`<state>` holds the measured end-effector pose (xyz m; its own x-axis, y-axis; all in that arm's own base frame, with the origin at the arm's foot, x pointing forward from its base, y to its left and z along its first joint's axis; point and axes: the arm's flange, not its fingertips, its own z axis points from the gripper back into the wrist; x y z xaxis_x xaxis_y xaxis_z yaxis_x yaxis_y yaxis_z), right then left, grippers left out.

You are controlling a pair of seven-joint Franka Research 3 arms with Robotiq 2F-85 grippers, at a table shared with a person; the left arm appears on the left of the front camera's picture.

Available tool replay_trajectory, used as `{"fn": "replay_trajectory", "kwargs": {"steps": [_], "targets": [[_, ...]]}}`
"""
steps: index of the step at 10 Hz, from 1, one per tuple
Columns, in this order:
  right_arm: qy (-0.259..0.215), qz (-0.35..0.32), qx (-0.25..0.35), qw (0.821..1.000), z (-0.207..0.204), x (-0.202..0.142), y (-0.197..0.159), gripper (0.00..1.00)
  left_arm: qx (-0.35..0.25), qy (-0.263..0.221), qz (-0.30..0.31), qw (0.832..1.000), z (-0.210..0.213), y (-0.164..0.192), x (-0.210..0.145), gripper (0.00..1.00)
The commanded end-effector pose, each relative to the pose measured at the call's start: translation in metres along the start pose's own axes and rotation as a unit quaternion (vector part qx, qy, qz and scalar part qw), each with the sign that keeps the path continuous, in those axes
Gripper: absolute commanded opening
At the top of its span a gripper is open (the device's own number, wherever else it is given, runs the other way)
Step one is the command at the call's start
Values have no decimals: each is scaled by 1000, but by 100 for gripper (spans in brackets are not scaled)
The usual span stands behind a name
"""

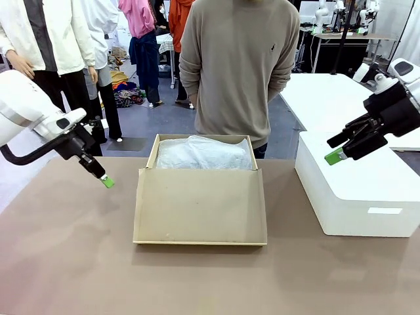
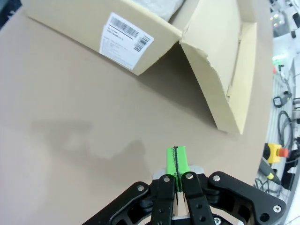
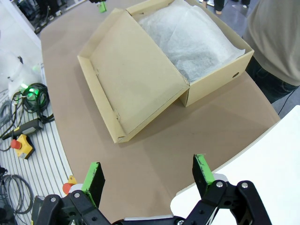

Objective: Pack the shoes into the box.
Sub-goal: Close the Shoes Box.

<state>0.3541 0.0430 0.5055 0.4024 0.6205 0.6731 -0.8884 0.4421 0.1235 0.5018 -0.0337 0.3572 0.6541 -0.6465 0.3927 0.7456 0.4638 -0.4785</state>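
Presently left end effector (image 2: 176, 157) is pressed together — right end effector (image 3: 147, 168) spread — flanking the open box (image 1: 200, 205).

The left arm (image 1: 29, 108) is extended in from the left with its wrist angled downward. The left claw (image 1: 107, 182) is held low, its green pads (image 2: 171, 161) pressed together with nothing between them. The right arm (image 1: 397, 92) is held higher at the right. The right claw (image 1: 336, 148) is pointed down and inward, its fingers (image 3: 202, 168) spread wide and empty.

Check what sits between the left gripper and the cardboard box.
Bare brown table: in the left wrist view, nothing sits between the shut left gripper and the box. The front view agrees.
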Motion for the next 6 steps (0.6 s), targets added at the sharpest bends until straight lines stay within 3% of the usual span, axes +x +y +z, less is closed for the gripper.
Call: {"fn": "replay_trajectory", "kwargs": {"steps": [1, 6], "targets": [[-16, 11, 6, 1000, -1, 0, -3, 100, -11, -9, 2, 1000, -15, -6, -1, 0], [-16, 11, 6, 1000, -1, 0, -3, 100, 0, 0, 0, 1000, 0, 0, 0, 0]]}}
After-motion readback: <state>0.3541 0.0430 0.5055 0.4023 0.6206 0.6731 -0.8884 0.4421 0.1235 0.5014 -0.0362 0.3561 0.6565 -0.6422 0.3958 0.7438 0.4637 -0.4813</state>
